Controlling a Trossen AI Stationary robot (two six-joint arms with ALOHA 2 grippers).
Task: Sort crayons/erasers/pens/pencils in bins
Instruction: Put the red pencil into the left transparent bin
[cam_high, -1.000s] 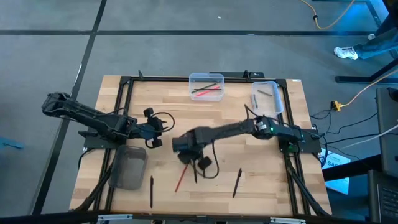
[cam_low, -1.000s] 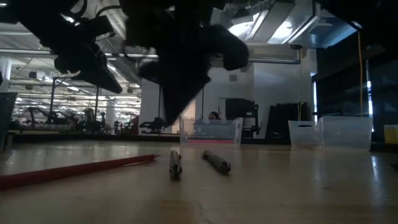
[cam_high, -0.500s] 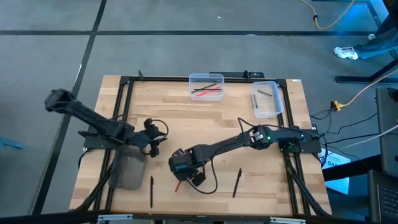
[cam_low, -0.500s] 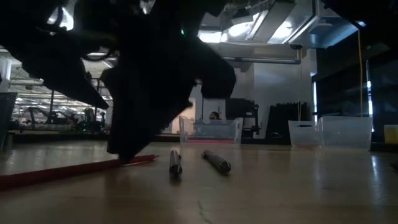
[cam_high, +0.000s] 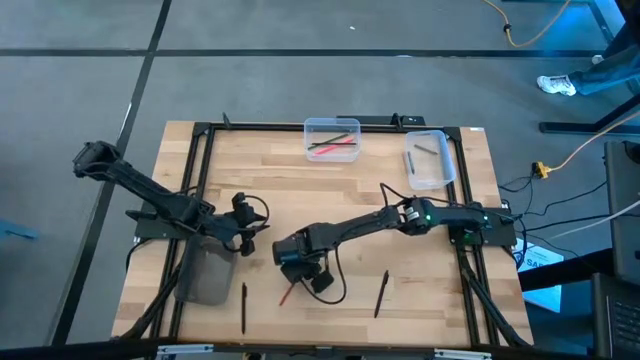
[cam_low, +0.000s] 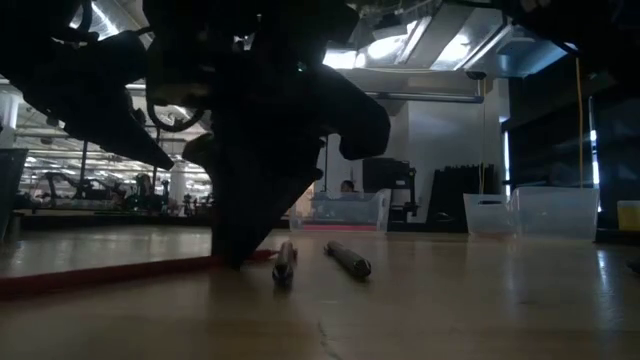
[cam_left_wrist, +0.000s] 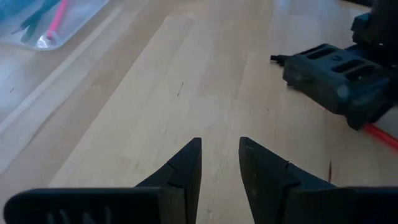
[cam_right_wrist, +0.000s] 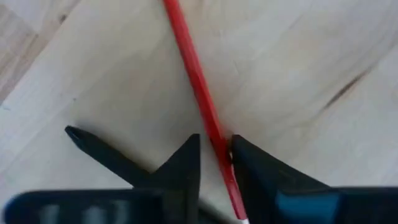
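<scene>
A red pencil (cam_right_wrist: 198, 81) lies flat on the wooden table; it also shows in the high view (cam_high: 286, 294) and the low view (cam_low: 100, 273). My right gripper (cam_right_wrist: 215, 154) points down over it near the table's middle front (cam_high: 294, 260), closing on the pencil. My left gripper (cam_left_wrist: 220, 155) hovers open and empty left of it (cam_high: 245, 228), beside the smoky grey bin (cam_high: 205, 270). Two clear bins stand at the far edge: one (cam_high: 332, 138) with red and green items, one (cam_high: 428, 158) with dark pens. My right gripper has the red pencil's shaft (cam_right_wrist: 211, 127) between its two fingers (cam_right_wrist: 186, 163), which come from above, pointing down, and lie across the pencil. The pencil lies flat on the table, with a long length reaching out beyond the fingers.
Black pens lie on the table at the front left (cam_high: 243, 305) and front right (cam_high: 381, 292); another dark pen (cam_right_wrist: 99, 149) lies right beside the right fingers. Two pens show in the low view (cam_low: 283, 262) (cam_low: 348, 258). A cable loops under the right wrist (cam_high: 330, 290).
My right gripper has gone toward the table's near left and down onto the red pencil, and its fingers now stand on the table around the pencil. My left gripper has drawn back a little toward the near left. The pencil has stayed flat on the table.
</scene>
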